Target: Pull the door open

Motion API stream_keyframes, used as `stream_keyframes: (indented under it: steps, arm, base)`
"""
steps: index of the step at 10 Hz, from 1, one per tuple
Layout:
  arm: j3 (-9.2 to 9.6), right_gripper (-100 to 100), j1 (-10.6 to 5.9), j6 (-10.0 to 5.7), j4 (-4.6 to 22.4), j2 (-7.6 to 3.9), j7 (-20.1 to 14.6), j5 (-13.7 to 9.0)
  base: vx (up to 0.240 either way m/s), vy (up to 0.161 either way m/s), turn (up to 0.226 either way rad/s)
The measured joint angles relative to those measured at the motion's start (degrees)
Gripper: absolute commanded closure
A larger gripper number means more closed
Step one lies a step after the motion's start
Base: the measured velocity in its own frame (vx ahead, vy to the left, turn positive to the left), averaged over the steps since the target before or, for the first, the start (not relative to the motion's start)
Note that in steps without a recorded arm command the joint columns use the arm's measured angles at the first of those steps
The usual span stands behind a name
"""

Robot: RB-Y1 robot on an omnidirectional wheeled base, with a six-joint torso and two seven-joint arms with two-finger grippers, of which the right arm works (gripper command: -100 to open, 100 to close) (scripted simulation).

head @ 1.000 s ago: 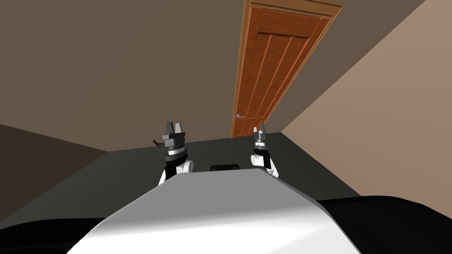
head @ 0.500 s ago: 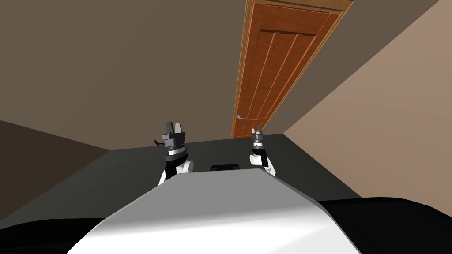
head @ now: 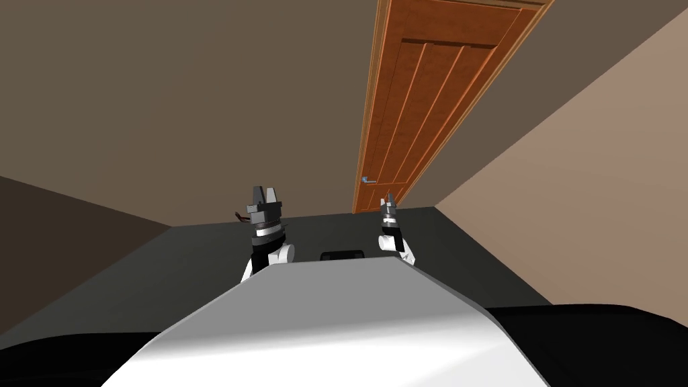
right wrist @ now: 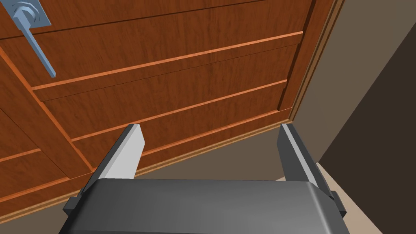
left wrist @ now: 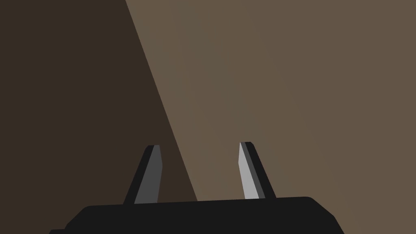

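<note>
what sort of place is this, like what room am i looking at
Likely a bare hallway or room end inside a house: a panelled wooden door with a lever handle, plain brown walls meeting in corners, and a dark floor.

The right hand (right wrist: 209,128) is pointing at a brown panelled door (right wrist: 170,81), its two fingers standing wide apart. A blue-grey lever handle (right wrist: 37,45) is sitting on the door, well apart from both fingers.
</note>
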Motion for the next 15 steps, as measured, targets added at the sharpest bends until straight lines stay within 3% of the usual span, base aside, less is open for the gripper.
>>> stream_keyframes:
  steps: [15]
  arm:
    - [0.10,-100,-8.76,-5.28,23.17,-2.53,-1.55,-1.15]
  base:
    - [0.067,-0.038,0.047]
